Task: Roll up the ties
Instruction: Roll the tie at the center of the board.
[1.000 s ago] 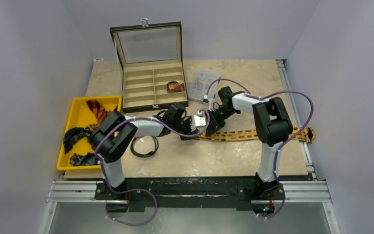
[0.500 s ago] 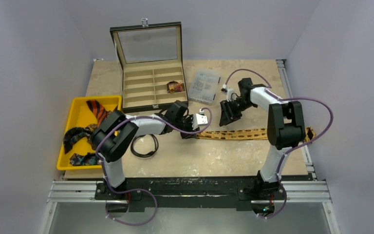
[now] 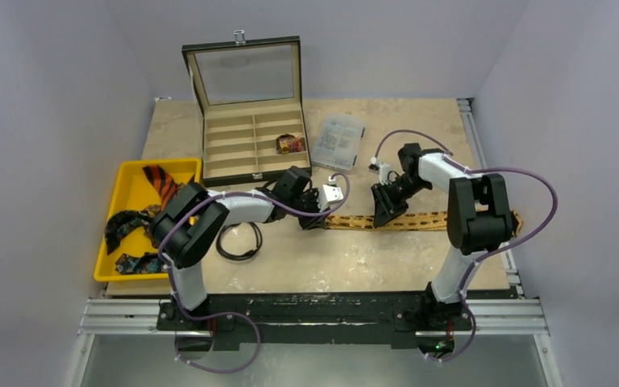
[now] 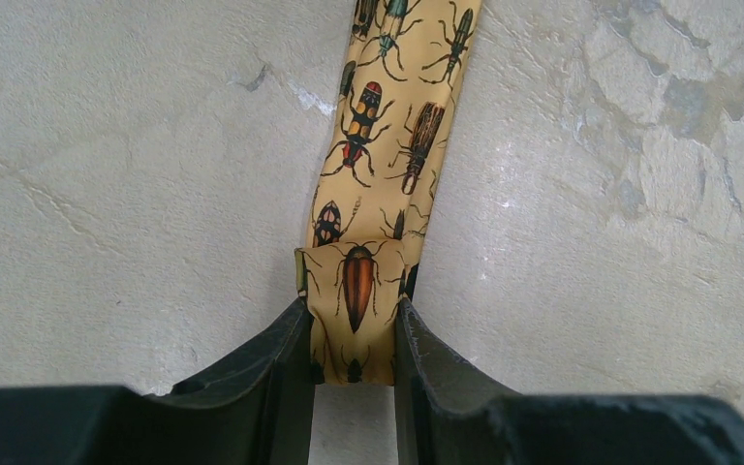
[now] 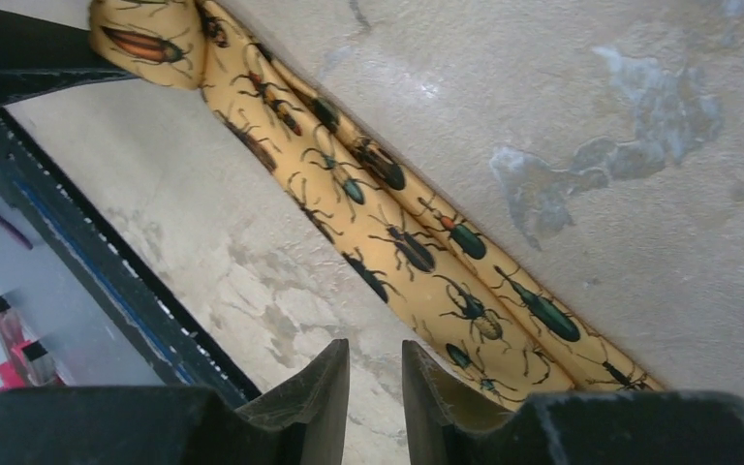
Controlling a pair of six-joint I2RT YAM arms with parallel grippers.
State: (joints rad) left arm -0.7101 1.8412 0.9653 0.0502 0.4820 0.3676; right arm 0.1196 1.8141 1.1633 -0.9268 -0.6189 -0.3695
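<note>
The tan-gold tie (image 3: 427,220) lies flat across the middle of the surface (image 3: 330,266), running left to right. The left pincer (image 4: 351,315) is closed narrowly on its folded left end, the cloth pressed between both fingers. The right pincer (image 5: 376,360) hangs over the tie further right, jaws a slit apart and empty; whether it touches the cloth I cannot tell. At the left, more ties (image 3: 161,181) lie in a yellow tray (image 3: 129,185). Farther back, one rolled tie (image 3: 290,143) sits in the open box (image 3: 234,137).

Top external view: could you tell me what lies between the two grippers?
A flat stretch of the gold beetle-print tie, from the left gripper to the right gripper, seen in the top view.
</note>
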